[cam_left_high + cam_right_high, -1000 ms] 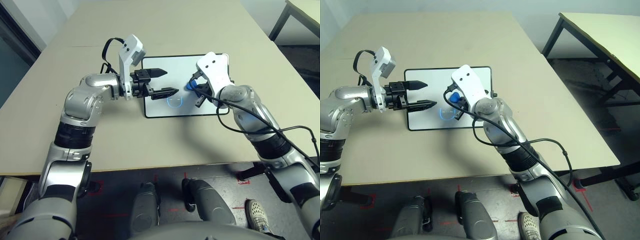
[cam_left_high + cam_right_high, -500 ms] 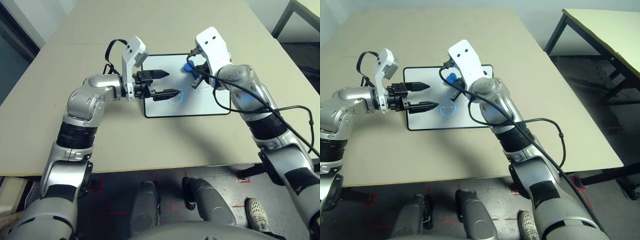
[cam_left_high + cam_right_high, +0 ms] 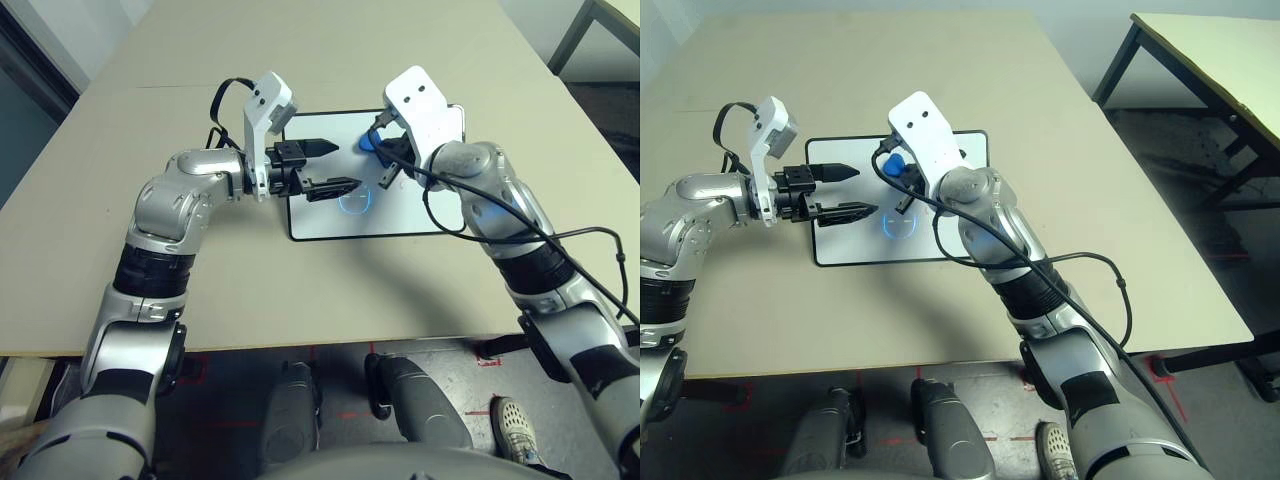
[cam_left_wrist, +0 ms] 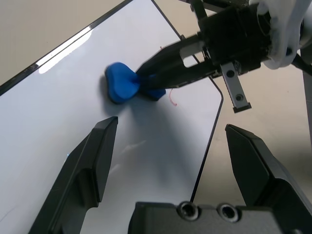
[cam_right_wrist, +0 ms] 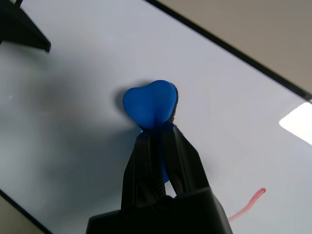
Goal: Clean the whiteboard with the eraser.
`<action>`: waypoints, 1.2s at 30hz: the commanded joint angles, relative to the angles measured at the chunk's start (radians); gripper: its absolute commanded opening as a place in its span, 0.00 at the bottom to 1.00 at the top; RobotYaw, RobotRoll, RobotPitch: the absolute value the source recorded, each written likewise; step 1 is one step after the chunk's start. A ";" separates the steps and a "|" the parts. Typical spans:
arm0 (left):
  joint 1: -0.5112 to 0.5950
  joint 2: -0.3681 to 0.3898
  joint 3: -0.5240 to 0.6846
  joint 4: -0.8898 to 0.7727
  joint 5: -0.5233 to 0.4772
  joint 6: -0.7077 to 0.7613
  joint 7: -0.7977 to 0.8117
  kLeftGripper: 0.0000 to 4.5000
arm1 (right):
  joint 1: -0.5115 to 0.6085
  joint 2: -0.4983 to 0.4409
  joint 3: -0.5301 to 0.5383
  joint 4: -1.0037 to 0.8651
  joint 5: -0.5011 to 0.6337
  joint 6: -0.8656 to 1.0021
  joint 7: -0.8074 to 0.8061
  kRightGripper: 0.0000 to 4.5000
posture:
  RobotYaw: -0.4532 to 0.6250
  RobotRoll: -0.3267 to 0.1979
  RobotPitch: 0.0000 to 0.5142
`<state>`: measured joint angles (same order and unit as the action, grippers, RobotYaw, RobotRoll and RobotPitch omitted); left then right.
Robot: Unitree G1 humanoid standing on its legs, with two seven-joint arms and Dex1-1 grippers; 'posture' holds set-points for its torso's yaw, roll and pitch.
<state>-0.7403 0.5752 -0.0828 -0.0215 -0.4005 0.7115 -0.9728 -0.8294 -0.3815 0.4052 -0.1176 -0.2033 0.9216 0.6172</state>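
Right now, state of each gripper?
Left gripper: open, holding nothing, over the whiteboard.
Right gripper: shut on the eraser.

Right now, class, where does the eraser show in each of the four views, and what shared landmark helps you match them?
Left eye view: eraser, upper centre, over the whiteboard's far part.
Right eye view: eraser, upper left of centre.
Left wrist view: eraser, pinched in the right gripper.
Right wrist view: eraser, centre, just past the fingertips.
Shared landmark: the whiteboard's black frame.
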 commanded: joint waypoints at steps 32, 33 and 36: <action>-0.018 -0.013 -0.033 0.046 0.010 -0.038 -0.033 1.00 | -0.010 -0.145 -0.121 0.133 -0.003 0.033 -0.047 0.00 | 0.27 0.62 0.30; -0.018 -0.013 -0.033 0.048 0.010 -0.039 -0.034 1.00 | -0.002 -0.145 -0.118 0.131 -0.002 0.034 -0.047 0.00 | 0.27 0.62 0.30; -0.022 -0.013 -0.034 0.053 0.010 -0.041 -0.036 1.00 | 0.019 -0.139 -0.110 0.126 0.002 0.042 -0.048 0.00 | 0.27 0.62 0.30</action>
<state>-0.7565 0.5645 -0.1030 0.0231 -0.3969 0.6787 -1.0008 -0.8544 -0.5198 0.2820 -0.0348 -0.2034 0.9205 0.5673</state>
